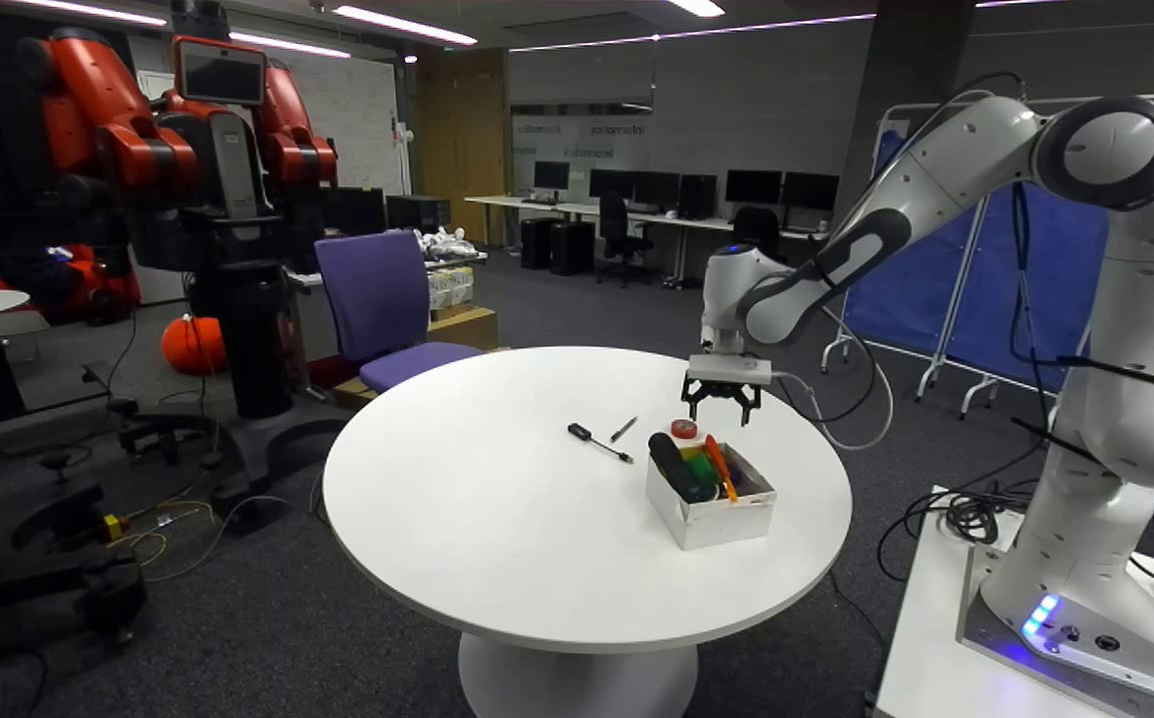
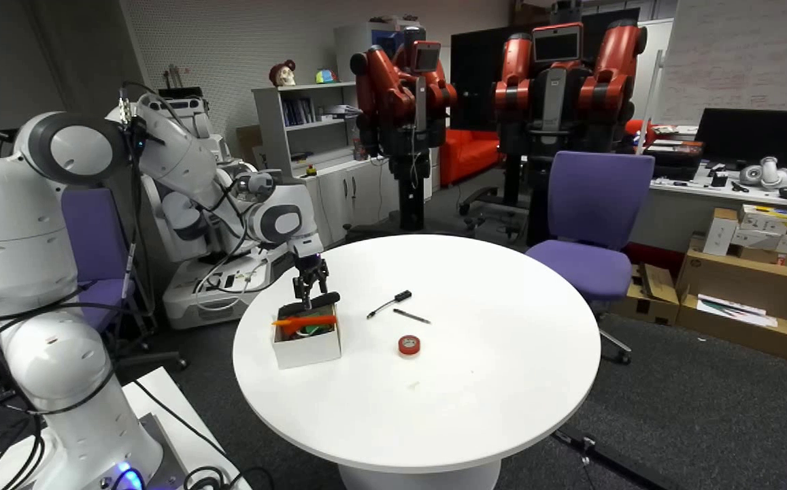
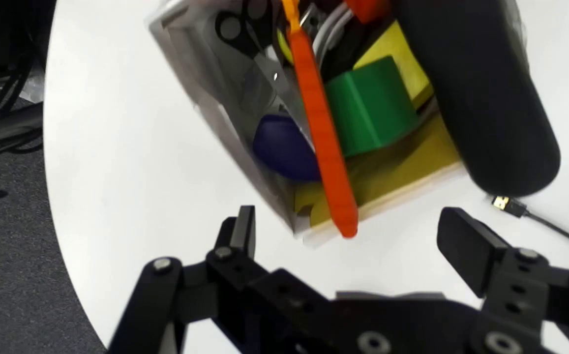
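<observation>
My gripper stands open, its fingers wide apart with nothing held between them. In both exterior views it hangs above the table near the white box. The box, open at the top, holds mixed items. An orange stick-like tool leans over its rim, its tip showing between the fingers in the wrist view, with no contact visible. Beside it lie a green roll, a dark purple item and black-handled scissors. A thick black rounded object juts over the box's edge.
On the round white table lie a red tape roll, a dark pen and a black adapter with a short cable. A purple chair stands at the table's edge.
</observation>
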